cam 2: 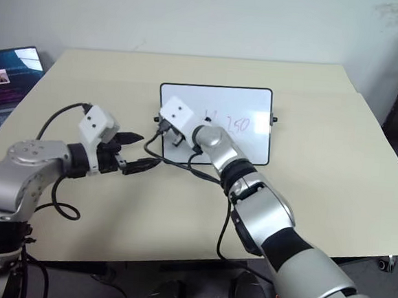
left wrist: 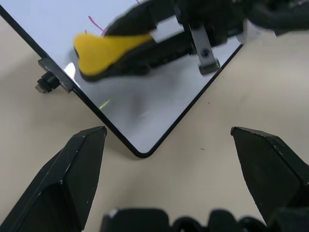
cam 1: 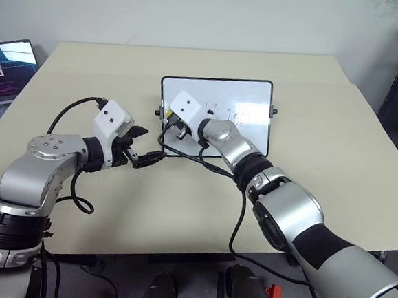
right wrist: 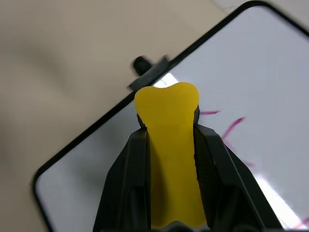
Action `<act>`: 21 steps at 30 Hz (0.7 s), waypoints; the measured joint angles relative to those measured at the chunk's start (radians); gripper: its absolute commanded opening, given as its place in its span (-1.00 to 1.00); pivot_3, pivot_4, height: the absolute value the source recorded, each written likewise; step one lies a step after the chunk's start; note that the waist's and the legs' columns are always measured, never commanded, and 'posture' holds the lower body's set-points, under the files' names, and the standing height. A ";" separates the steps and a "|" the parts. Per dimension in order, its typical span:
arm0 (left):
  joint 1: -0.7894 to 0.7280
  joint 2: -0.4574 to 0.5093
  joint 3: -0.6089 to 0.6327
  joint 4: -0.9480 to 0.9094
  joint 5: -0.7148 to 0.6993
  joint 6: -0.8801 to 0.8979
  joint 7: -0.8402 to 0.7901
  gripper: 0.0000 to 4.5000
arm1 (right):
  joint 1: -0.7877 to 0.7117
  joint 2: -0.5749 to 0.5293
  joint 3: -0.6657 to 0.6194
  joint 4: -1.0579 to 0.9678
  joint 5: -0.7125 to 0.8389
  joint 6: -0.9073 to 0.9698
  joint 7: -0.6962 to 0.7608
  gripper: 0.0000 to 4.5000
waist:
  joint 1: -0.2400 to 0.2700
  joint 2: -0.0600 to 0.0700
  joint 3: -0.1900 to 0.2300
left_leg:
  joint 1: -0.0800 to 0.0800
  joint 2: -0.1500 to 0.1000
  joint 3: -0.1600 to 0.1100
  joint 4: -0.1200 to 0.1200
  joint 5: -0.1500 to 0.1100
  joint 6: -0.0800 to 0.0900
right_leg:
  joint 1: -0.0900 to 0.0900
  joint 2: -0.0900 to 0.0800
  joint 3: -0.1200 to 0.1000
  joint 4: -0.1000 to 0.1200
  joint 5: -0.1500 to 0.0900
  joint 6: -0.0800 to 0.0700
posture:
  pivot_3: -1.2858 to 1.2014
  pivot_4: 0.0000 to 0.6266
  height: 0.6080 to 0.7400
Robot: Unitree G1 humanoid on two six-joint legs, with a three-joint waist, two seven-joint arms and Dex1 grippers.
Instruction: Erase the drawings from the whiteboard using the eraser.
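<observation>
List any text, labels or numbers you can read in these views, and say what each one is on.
No printed label or brand can be read.
whiteboard: hand-drawn marker drawings, a dark V-like mark and a squiggle resembling "250"; scribbles, not certain text.
laptop screen: lines of text, too small to read.
eraser in the right gripper: no markings visible.

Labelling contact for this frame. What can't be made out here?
- Head views: the right pincer covers the small yellow block eraser and the leftmost reddish scribble.
- Wrist views: cannot tell if the eraser's dark underside touches the glossy white black-framed whiteboard.
- Head views: the laptop is cut off by the frame edge.
</observation>
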 measured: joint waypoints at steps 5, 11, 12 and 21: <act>-0.001 0.000 0.000 0.000 0.000 -0.004 0.000 1.00 | 0.032 0.000 0.012 -0.008 -0.021 0.015 0.054 -0.61 | 0.000 0.000 0.000 | 0.007 0.000 0.000 0.000 0.000 0.000 | 0.006 0.001 0.000 0.003 -0.003 0.001 | 0.03 -0.52 1.00; -0.004 0.000 -0.003 0.004 0.002 -0.005 -0.001 1.00 | 0.031 -0.005 -0.012 -0.008 -0.024 0.023 -0.012 -0.61 | 0.006 0.000 0.000 | 0.008 0.000 -0.001 0.001 0.001 0.001 | 0.006 0.001 0.000 0.004 -0.003 0.001 | 0.03 -0.52 1.00; -0.006 0.000 -0.007 0.005 0.002 -0.006 -0.001 1.00 | 0.027 -0.009 -0.027 -0.008 -0.019 0.023 -0.039 -0.61 | 0.008 0.000 0.000 | 0.008 0.000 -0.001 0.001 0.001 0.001 | 0.006 0.001 0.000 0.004 -0.003 0.001 | 0.03 -0.52 1.00; -0.021 0.000 -0.013 0.010 0.006 -0.012 -0.003 1.00 | -0.028 -0.075 -0.107 -0.007 0.009 0.034 -0.197 -0.61 | 0.005 0.000 0.000 | 0.007 0.000 -0.001 0.001 0.001 0.001 | 0.006 0.001 0.000 0.003 -0.002 -0.001 | 0.03 -0.52 1.00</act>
